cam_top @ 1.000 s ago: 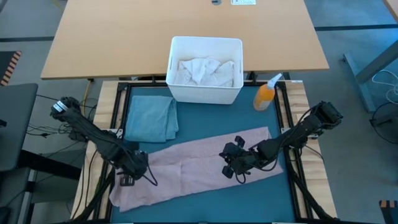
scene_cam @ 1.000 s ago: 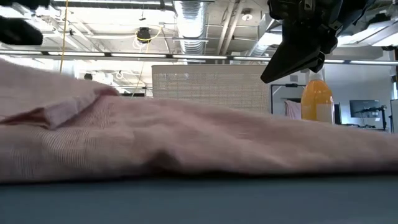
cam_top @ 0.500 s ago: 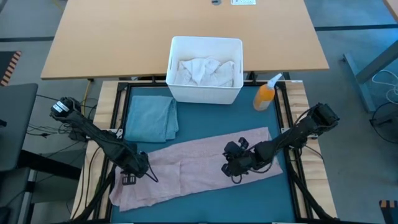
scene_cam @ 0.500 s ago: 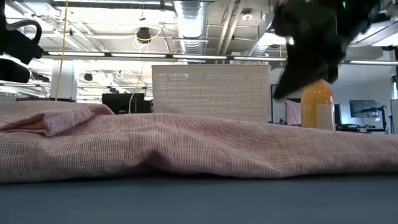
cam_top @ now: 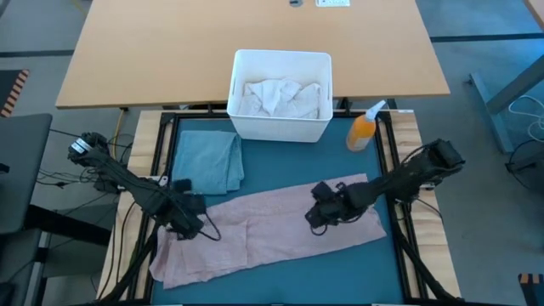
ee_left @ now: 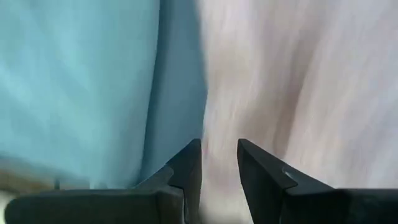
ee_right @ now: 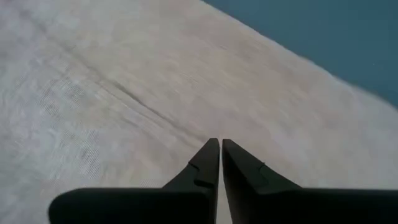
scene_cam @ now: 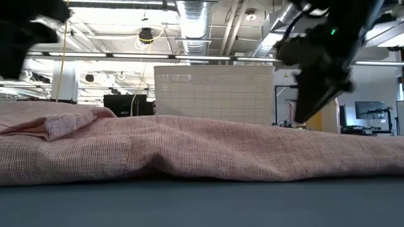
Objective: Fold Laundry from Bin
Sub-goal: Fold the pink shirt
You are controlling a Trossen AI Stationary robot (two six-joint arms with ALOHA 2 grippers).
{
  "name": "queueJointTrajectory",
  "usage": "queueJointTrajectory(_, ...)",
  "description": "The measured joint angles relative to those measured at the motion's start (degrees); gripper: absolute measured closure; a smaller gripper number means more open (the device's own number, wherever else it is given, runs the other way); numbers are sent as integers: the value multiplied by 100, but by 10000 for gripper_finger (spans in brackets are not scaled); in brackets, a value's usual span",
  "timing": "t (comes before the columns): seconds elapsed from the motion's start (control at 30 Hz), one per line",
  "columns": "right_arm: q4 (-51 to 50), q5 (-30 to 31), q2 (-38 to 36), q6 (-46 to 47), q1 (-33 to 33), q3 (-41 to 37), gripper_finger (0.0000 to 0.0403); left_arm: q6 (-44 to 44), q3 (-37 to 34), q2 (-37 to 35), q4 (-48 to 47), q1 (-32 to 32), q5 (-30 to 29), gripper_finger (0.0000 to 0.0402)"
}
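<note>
Both grippers over pink cloth (cam_top: 272, 225): left gripper (ee_left: 219, 163) parted, empty; right gripper (ee_right: 221, 163) nearly closed, empty.

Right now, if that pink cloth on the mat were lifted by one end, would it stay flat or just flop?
Probably flop: the pink cloth lies in soft wrinkles with a folded-over edge, so it looks limp. It seems thin and light, likely to drape and drag. Pushed, it would probably bunch up on the mat rather than slide whole.

Left pincer (ee_left: 219, 163) hovers slightly parted and empty; right pincer (ee_right: 220, 163) hangs with fingers nearly together.
</note>
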Motion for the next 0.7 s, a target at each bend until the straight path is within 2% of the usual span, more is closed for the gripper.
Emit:
queueJointTrajectory(0.1,-872,-258,-397,1001,32,-2,348,888,-206,6,1616,3,-403,305)
queueJointTrajectory(0.2,-1746,-566,-573,1671,136,-2,334,1831,-510,20,3309,35,-339,297)
queueJointTrajectory(0.3,-2343,-924,-583,2104,251,-7,310,2452,-754,20,4530,37,-257,287)
queueJointTrajectory(0.47,-2757,-1526,-546,2289,282,-11,246,3014,-1134,20,5874,85,-271,275)
queueJointTrajectory(0.7,-3389,-1975,-556,2814,253,-279,134,3194,-1594,20,6940,277,-271,268)
